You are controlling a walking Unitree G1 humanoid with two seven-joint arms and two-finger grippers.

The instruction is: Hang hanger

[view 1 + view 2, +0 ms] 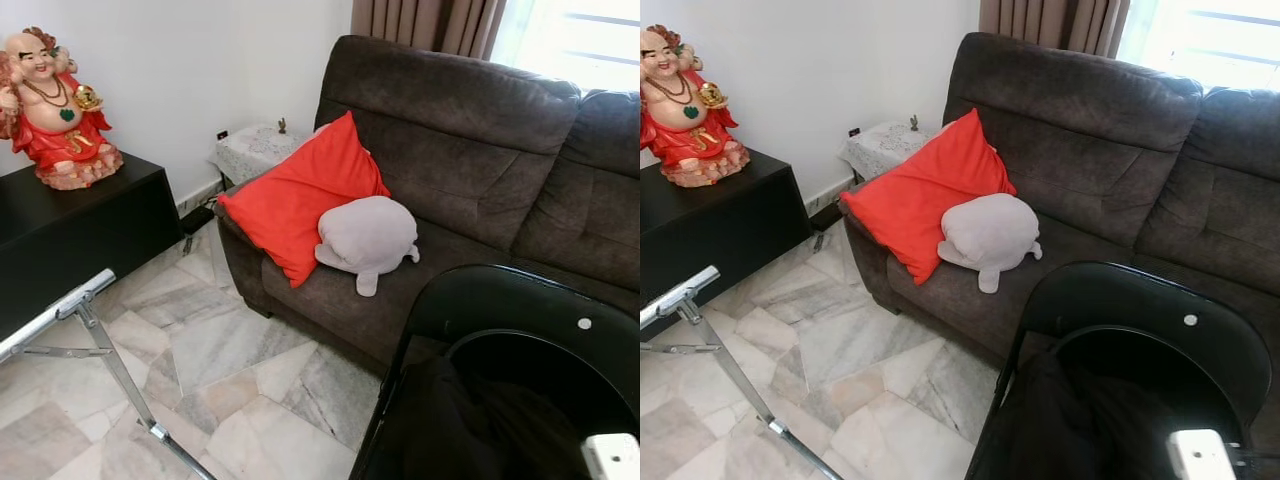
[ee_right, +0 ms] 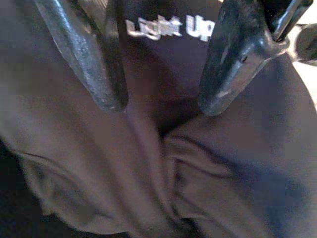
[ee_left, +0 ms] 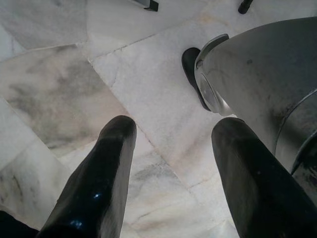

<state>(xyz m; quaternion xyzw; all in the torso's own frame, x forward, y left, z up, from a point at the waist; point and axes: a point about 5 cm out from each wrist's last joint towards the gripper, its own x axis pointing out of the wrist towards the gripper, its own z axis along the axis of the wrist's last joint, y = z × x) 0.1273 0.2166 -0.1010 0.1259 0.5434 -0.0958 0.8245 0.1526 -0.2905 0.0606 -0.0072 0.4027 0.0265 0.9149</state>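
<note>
A dark garment (image 1: 470, 420) lies bunched on the seat of a black chair (image 1: 520, 300) at the lower right. In the right wrist view the same dark cloth (image 2: 163, 163) carries white "Light Up" lettering (image 2: 171, 26). My right gripper (image 2: 158, 104) hovers right over that cloth, its two black fingers apart and their tips at the fabric. Whether a hanger lies under the garment I cannot tell. My left gripper (image 3: 171, 144) hangs open above the marble floor (image 3: 99, 89), with nothing between its fingers.
A metal rack bar on thin legs (image 1: 90, 330) stands at the lower left. The brown sofa (image 1: 470, 150) holds a red cushion (image 1: 300, 200) and a grey plush (image 1: 368, 235). A black cabinet (image 1: 80, 230) carries a red statue (image 1: 55, 110). A silver pedal bin is beside the left gripper.
</note>
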